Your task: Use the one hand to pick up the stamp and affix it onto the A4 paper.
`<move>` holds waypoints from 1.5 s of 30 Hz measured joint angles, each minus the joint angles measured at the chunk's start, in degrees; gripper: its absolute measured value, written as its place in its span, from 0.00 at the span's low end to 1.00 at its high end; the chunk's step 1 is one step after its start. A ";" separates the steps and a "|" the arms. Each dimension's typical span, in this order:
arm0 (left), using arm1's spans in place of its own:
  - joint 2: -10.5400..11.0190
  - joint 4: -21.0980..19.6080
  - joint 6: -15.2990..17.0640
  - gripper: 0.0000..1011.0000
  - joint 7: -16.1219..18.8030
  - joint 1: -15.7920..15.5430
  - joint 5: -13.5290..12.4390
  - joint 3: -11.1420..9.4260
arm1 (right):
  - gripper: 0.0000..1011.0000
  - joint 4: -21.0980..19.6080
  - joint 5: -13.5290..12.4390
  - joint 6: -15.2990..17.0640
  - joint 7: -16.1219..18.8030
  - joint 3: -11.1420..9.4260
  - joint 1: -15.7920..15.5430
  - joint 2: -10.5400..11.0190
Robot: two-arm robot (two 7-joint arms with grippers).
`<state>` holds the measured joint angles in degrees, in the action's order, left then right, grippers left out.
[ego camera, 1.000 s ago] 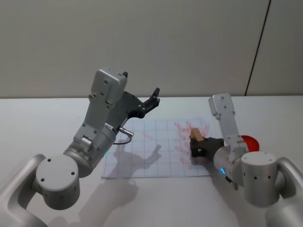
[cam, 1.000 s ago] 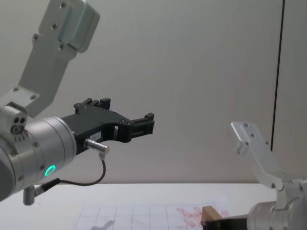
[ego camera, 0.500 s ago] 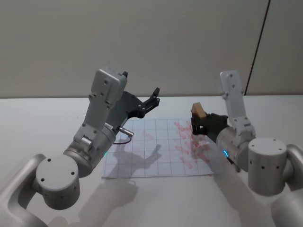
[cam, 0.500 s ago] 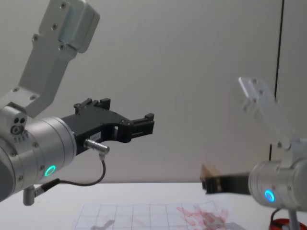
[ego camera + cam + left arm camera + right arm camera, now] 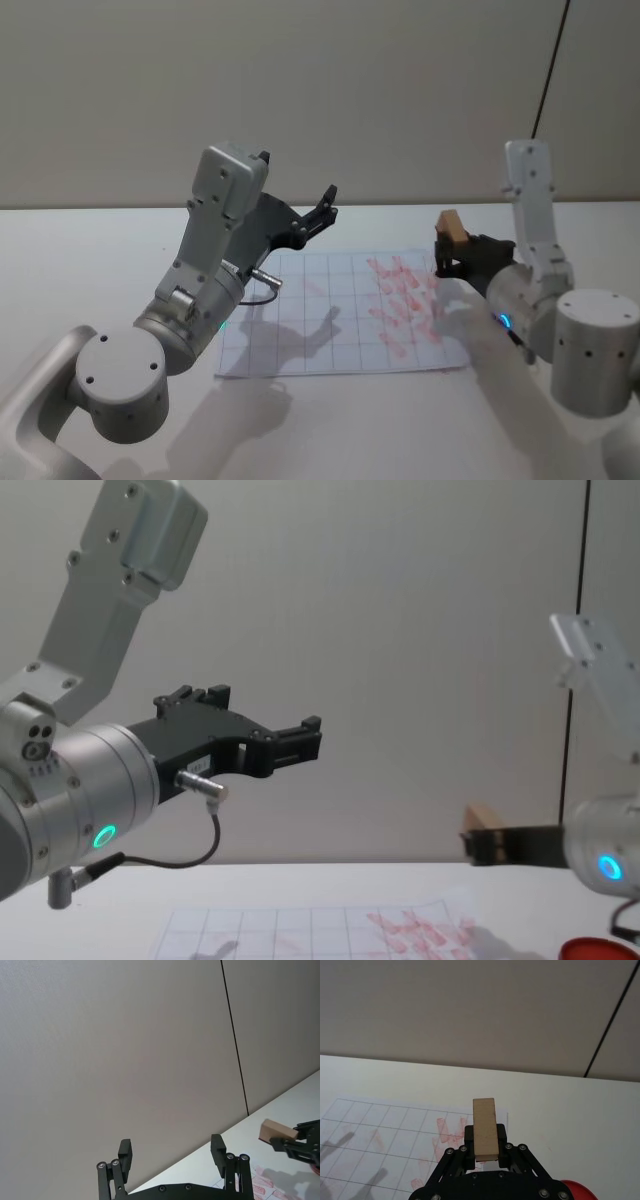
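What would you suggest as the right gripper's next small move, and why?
Probably carry the stamp toward the red pad. The right gripper holds it raised near the paper's right edge, beside existing red marks, so re-inking seems likely.

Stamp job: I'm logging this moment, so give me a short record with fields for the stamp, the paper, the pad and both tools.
stamp: wooden block, held in the air past the paper's right edge
right tool: shut on the stamp, lifted off the table
paper: gridded sheet flat on the table, red marks on its right part
pad: red round pad on the table at the right
left tool: open, raised above the paper's left part, holding nothing
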<state>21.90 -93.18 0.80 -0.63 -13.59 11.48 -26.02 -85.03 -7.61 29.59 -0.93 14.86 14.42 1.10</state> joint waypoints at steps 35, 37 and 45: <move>0.00 0.00 0.00 0.99 0.00 0.00 0.00 0.00 | 0.22 -3.30 -2.71 4.35 -4.61 -4.39 -6.55 4.24; 0.00 0.00 0.00 0.99 0.00 0.00 0.00 0.00 | 0.22 -2.69 -2.58 4.29 -4.61 -4.58 -6.44 4.27; 0.00 0.00 0.00 0.99 0.00 0.00 0.00 0.00 | 0.42 -1.55 -2.25 3.73 -4.60 -4.92 -6.18 4.27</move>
<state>21.90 -93.18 0.79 -0.63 -13.59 11.48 -26.02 -86.58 -9.86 33.32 -5.53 9.94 8.24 5.37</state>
